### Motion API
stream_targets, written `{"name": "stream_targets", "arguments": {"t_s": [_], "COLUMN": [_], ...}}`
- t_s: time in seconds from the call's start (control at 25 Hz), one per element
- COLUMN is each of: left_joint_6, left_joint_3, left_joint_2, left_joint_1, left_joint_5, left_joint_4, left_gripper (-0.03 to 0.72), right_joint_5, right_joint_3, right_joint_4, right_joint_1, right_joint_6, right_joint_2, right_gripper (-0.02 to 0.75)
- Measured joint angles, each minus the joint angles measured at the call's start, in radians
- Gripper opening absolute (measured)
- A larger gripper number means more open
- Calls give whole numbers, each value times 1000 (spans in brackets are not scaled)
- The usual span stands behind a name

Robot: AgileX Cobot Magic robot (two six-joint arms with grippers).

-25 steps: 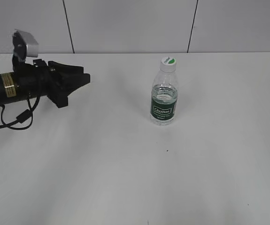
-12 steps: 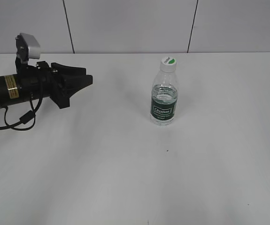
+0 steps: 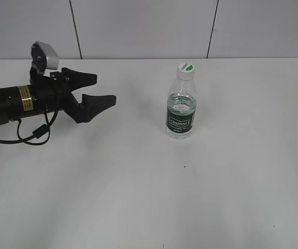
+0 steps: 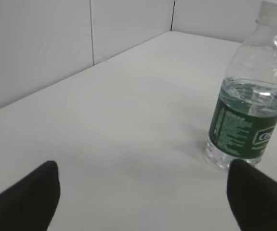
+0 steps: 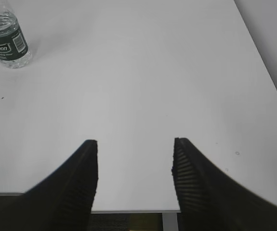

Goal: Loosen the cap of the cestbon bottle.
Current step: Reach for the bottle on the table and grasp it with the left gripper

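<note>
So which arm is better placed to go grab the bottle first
Left. Its pincer is open and aimed at the cestbon bottle, which looms close in its wrist view. The right pincer, also open, sits back at the table edge, far from it.

Your left arm (image 3: 14, 101) is a matte black cylinder with a gold band carrying dark print around it. A black cable (image 3: 32, 132) loops loosely beneath it. You have a light grey, box-shaped camera housing (image 3: 44, 56) on a black bracket at the wrist. The left gripper (image 3: 101, 89) is all black, with two thick wedge-shaped fingers. Your right gripper (image 5: 134, 144) shows two black fingers (image 5: 78, 178) with fine horizontal ribbing on their inner faces.
</note>
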Motion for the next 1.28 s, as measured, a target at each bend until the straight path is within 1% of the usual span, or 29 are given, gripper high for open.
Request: {"name": "stream_targets", "arguments": {"t_s": [0.12, 0.24, 0.44, 0.76, 0.92, 1.28], "left_joint_6": [0, -6, -78, -107, -125, -157], "left_joint_3": [-24, -57, -156, -280, -322, -406], "left_joint_2": [15, 39, 101, 168, 193, 276], "left_joint_1": [-32, -61, -123, -229, -267, -326], "left_joint_5": [63, 71, 71, 78, 74, 45], "left_joint_4": [-6, 0, 94, 152, 159, 155], "left_gripper": [637, 631, 603, 590, 590, 589], "right_joint_5": [0, 0, 0, 0, 0, 0], "right_joint_3": [0, 0, 0, 0, 0, 0], "right_joint_4": [0, 0, 0, 0, 0, 0], "right_joint_1": [0, 0, 0, 0, 0, 0], "right_joint_6": [0, 0, 0, 0, 0, 0], "right_joint_2": [0, 0, 0, 0, 0, 0], "right_gripper": [389, 389, 389, 389, 389, 389]}}
